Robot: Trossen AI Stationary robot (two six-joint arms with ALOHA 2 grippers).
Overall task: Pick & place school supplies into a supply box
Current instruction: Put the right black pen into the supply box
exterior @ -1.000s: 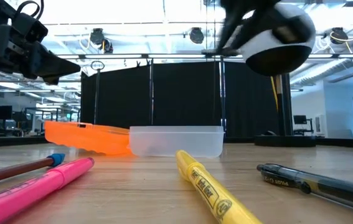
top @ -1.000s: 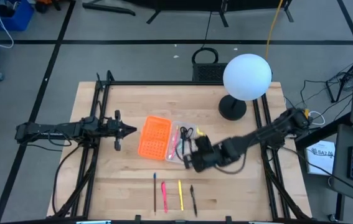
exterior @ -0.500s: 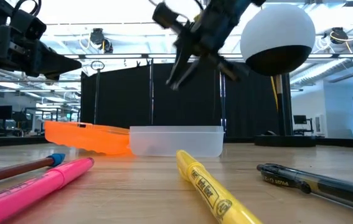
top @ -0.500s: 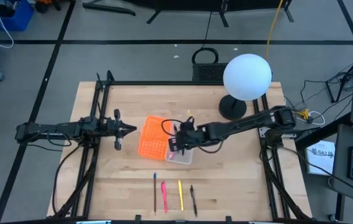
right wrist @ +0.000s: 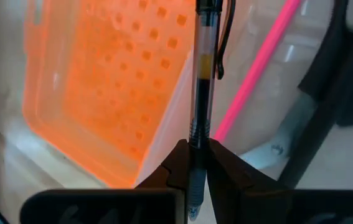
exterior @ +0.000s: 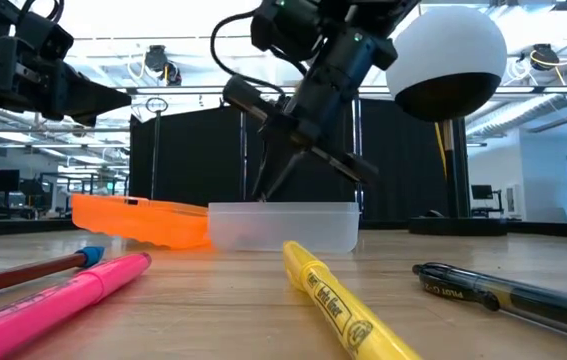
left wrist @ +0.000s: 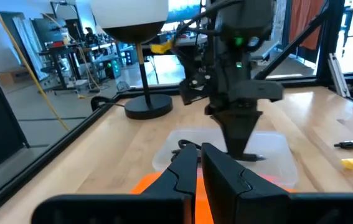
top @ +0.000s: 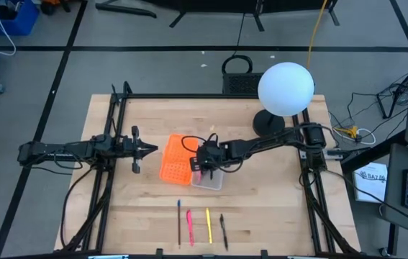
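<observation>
My right gripper [top: 202, 161] hangs over the clear tray [top: 211, 180], fingers pointing down [exterior: 266, 185], and is shut on a clear-barrelled black pen [right wrist: 200, 74]. The tray [exterior: 283, 226] lies flat beside the orange perforated piece [top: 176, 158]. A pink pen [right wrist: 260, 68] lies inside the tray; dark shapes beside it are partly hidden. Several pens rest flat near the near edge: brown [top: 178, 223], pink [top: 190, 226], yellow [top: 208, 224] and black [top: 223, 231]. My left gripper [top: 152, 150] waits shut to the left of the orange piece. My right gripper pinches the black pen between its two fingers [right wrist: 177, 162], just below the ribbed grip section [right wrist: 195, 134]. The fingers come from above and lie across the pen. The pen is lifted clear and slants [exterior: 313, 150] over the tray's edge next to the orange piece.
A black lamp base [top: 268, 126] with a white globe [top: 286, 88] stands at the far right of the table. Black frame rails [top: 114, 129] run along the left and right sides. Bare wood lies between the tray and the row of pens.
My right gripper, shut on the pen throughout, has swung from right of the tray toward the table's left and far side to above the tray. It then dropped until its fingertips reach the tray's rim, turning as it went. The left arm has kept still.
</observation>
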